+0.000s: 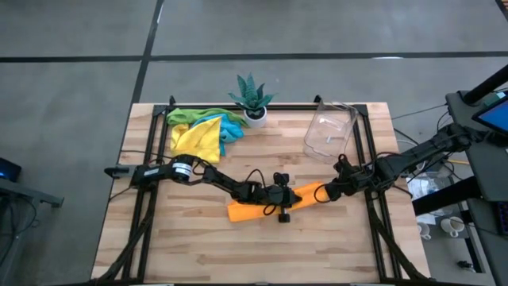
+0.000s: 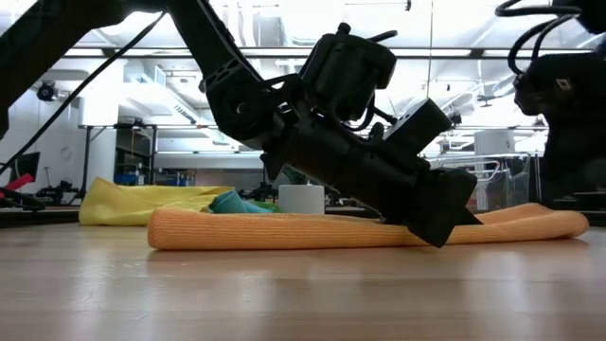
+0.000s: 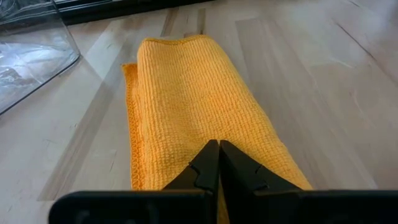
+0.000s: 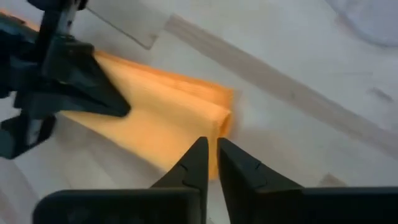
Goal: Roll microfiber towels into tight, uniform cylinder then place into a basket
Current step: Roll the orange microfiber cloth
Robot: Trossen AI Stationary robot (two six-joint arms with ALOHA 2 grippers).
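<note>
- Two arms meet at the middle of the high view, over one long orange towel [image 1: 252, 208] folded flat on the table [image 1: 190, 246].
- At upper left of that view we see a loose heap of towels [image 1: 198, 131], green, yellow and light blue, lying just left of a potted plant [image 1: 253, 97].
- Coming in from the left, the left gripper [image 1: 287, 199] rests on the orange towel near its middle; in the left wrist view its fingers [image 3: 205, 165] are pressed together, tips down on the cloth with nothing between them.
- In the low view the same gripper tilts down onto the towel, which lies as a low band across the wood.
- To the right, the right gripper [image 1: 327, 192] sits at the towel's right end; in the right wrist view its fingers [image 4: 198, 163] are nearly together, a thin gap left, at the folded edge. We cannot tell whether they pinch cloth.
- At upper right of the high view the clear basket [image 1: 329, 131] stands apart from the orange towel, with no towel inside.
</note>
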